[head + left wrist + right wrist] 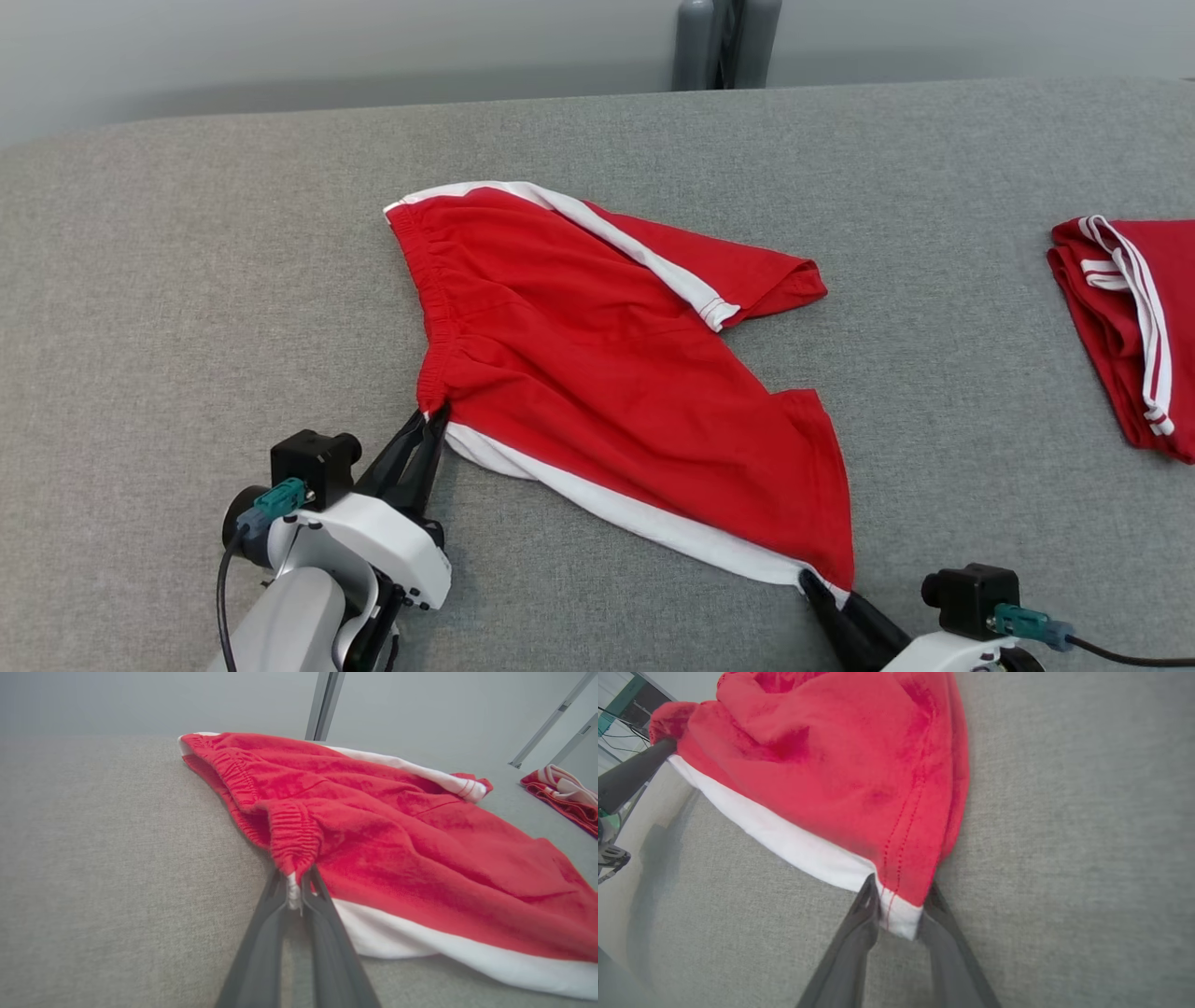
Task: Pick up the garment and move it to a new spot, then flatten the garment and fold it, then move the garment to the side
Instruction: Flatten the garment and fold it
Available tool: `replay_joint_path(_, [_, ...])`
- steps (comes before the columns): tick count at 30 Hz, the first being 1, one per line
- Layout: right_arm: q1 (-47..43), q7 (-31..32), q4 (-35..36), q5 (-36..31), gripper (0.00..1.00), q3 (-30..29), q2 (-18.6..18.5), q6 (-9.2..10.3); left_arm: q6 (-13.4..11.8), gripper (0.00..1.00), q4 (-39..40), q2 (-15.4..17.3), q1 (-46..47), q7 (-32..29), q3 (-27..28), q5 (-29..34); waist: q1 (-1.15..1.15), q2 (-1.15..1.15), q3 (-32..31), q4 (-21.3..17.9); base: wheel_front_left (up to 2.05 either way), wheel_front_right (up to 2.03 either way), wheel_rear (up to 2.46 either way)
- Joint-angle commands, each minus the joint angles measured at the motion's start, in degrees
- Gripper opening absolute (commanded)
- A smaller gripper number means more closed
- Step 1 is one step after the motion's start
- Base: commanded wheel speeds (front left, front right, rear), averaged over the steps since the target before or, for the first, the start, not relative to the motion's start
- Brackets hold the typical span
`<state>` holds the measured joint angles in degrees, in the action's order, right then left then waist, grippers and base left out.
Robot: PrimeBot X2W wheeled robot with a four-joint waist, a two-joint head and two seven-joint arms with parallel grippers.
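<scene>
The garment (597, 373), red shorts with white side stripes, lies spread and slightly rumpled on the grey cloth-covered table (187, 280). My left gripper (434, 415) is shut on the near end of its elastic waistband; the left wrist view shows the cloth (397, 835) pinched between the fingertips of this gripper (294, 891). My right gripper (812, 583) is at the near hem corner of one leg. In the right wrist view the gripper (899, 905) has its fingers apart on either side of that white-and-red corner (831, 765), with the cloth lying between them.
A second red garment with white stripes (1130, 317) lies folded at the table's right edge, also seen in the left wrist view as a red heap (560, 793). A grey post (728, 42) stands behind the table's far edge.
</scene>
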<state>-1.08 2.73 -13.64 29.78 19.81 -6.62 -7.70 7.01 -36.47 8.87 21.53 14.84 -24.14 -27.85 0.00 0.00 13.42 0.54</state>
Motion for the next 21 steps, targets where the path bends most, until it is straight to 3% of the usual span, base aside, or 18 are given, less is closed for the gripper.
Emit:
replay_joint_path(1, [0.2, 1.0, -1.1, 0.3, 0.00, 0.6, -0.1, 0.25, -0.1, 0.00, -0.1, 0.3, 0.8, 0.3, 0.0, -0.3, 0.00, 0.00, 0.0, 0.0, 0.00, 0.00, 0.00])
replay_joint_path(8, [1.2, -0.4, 0.0, 0.7, 0.00, 1.2, -0.7, 0.21, -0.4, 0.00, -0.1, 0.6, 0.7, 0.4, 0.1, -0.4, 0.00, 0.00, -0.5, 0.1, 0.00, 0.00, 0.00])
replay_joint_path(21, [6.7, 0.1, 8.5, -0.7, 0.00, -4.5, -6.6, 0.21, -0.5, 0.00, 4.5, 1.7, -1.3, -0.1, 0.1, -1.3, 0.00, 0.00, -4.8, -0.2, 0.00, 0.00, 0.00])
